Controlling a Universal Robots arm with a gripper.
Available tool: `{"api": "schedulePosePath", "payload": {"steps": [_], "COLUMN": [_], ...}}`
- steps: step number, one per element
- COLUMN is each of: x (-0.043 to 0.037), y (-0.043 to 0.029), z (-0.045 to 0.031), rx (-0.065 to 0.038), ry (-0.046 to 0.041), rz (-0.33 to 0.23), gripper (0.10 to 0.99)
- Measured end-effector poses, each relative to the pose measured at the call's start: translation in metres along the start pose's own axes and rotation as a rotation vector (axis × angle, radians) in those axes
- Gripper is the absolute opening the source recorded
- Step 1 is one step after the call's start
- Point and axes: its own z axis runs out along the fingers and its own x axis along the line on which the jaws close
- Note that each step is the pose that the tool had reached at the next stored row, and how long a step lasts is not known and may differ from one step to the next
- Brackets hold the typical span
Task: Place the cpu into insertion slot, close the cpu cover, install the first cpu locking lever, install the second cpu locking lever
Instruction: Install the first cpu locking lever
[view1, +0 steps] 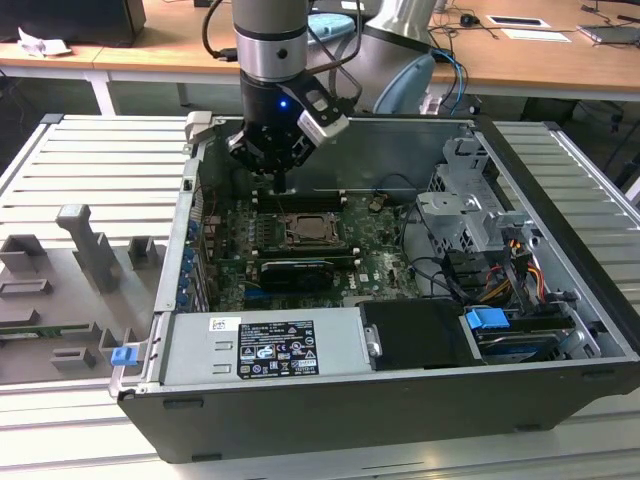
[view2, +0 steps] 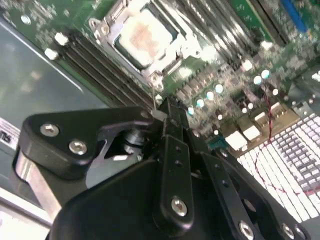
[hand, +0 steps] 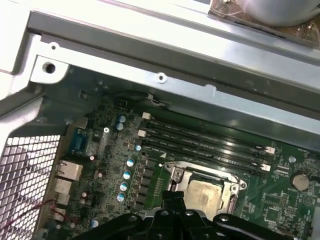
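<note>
Exterior view: the arm (view1: 268, 40) drops almost straight down from 12 o'clock into the open computer case (view1: 400, 410). Its pincer (view1: 281, 182) points down over the long black memory slots (view1: 300, 203), fingers drawn together with nothing between them. The tips hang above the board without touching it. The cpu (view1: 313, 233) lies near the pincer at its 5 o'clock, apart from the tips. In the first wrist view it sits seated in the insertion slot (hand: 234, 189). In the second wrist view the cpu cover (view2: 183, 46) lies flat over it, and the chip's pale face shows through the window. The case's side wall (view1: 400, 150) runs close by at the pincer's 12 o'clock, and the rear wall (view1: 185, 250) stands at 9 o'clock. A black expansion card (view1: 292, 272) crosses the green motherboard (view1: 385, 262) at the socket's 6 o'clock. The drive cage (view1: 470, 215) and loose cables (view1: 440, 275) crowd 3 o'clock. The space straight above the socket is open. The case rests on a ribbed metal tabletop (view1: 100, 160), with grey fixtures (view1: 90, 250) well apart at 9 o'clock.
</note>
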Motion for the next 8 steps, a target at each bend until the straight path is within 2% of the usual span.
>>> {"api": "schedulePosePath", "payload": {"steps": [2, 8], "x": [0.0066, 0.0143], "y": [0.0022, 0.0049], "z": [0.0004, 0.0029], "rx": [0.0, 0.002], "ry": [-0.0003, -0.0013], "rz": [0.001, 0.033], "gripper": [0.106, 0.106]}}
